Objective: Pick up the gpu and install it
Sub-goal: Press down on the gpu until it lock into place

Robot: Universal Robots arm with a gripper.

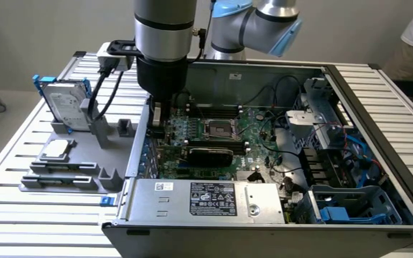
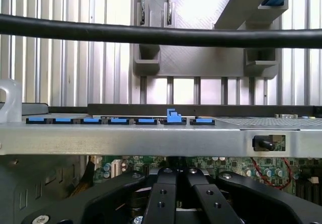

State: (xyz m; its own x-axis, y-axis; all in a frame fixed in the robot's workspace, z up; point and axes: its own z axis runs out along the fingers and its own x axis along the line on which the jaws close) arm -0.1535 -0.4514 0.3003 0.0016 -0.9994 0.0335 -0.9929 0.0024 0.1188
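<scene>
GPU [image 1: 208, 156], flat black-covered card, sits on green motherboard [image 1: 253, 129]; pincer [image 2: 176, 183] shut, empty.

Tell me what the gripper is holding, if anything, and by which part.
Nothing: the black gripper is shut, fingertips together, low inside the open grey computer case.

Plain grey wall [image 1: 34, 32] behind a slatted metal table [image 1: 41, 215].
</scene>
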